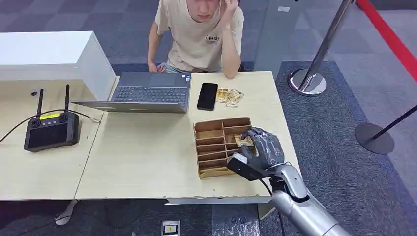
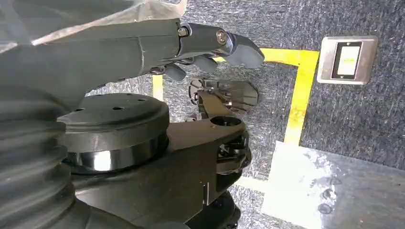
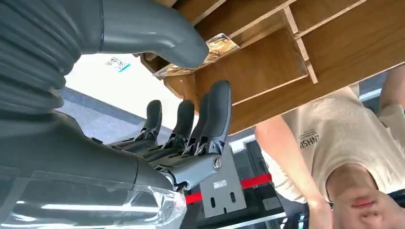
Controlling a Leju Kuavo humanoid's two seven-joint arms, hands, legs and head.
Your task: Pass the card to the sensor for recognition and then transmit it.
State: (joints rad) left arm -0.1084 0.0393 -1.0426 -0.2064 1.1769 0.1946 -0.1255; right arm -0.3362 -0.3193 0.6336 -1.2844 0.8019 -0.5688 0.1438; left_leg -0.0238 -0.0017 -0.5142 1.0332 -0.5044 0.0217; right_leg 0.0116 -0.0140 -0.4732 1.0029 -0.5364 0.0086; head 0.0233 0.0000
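A wooden tray (image 1: 210, 134) with several compartments sits on the table's right side. A patterned card (image 1: 243, 141) lies in one of its right-hand compartments. My right hand (image 1: 264, 147) hovers over that side of the tray. In the right wrist view the thumb (image 3: 162, 33) lies against the card (image 3: 218, 45), while the dark fingers (image 3: 217, 109) stand spread apart off the tray's (image 3: 267, 71) edge, touching nothing. My left hand (image 2: 205, 47) hangs above the floor and holds nothing.
A black phone (image 1: 207, 96) and some loose cards (image 1: 230, 96) lie behind the tray. An open laptop (image 1: 147, 92) faces a seated person (image 1: 201, 34). A black antenna device (image 1: 51, 130) stands far left, and stanchion bases (image 1: 308, 81) stand to the right.
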